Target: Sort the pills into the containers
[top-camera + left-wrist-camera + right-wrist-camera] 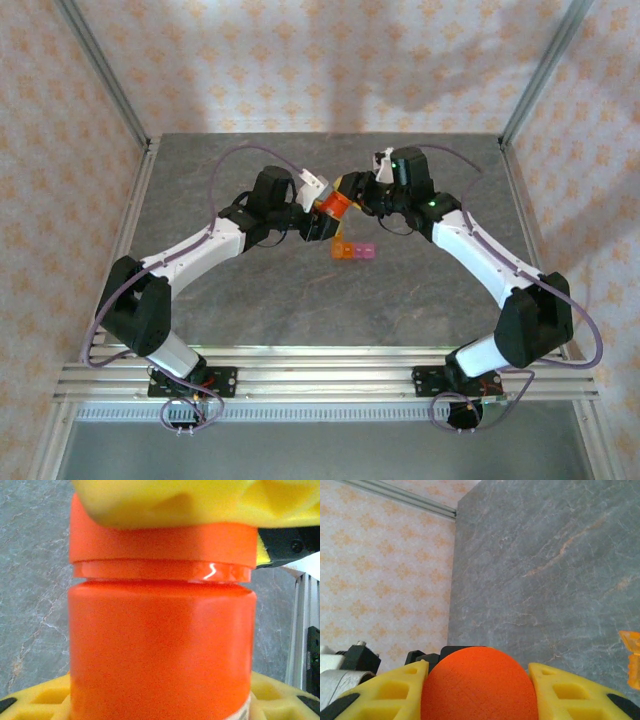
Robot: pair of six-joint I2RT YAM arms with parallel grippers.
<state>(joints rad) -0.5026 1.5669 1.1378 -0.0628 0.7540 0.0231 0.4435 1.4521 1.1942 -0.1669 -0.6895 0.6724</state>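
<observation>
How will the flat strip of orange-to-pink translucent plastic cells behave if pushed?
The plastic strip looks small, so probably light; it may slide or pivot on the smooth grey table. Lying low and flat, it seems unlikely to tip or roll.

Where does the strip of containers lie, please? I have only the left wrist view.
Observer: On the table, a little nearer the arm bases than the bottle.
Operator: Thank you. What is the yellow pad against the cap?
Observer: It is a finger of the right gripper; the right wrist view shows the cap sitting between both of its fingers.
Operator: Which way does the strip point?
Observer: Its orange end is toward the left arm's side and its pink end toward the right arm's.
</observation>
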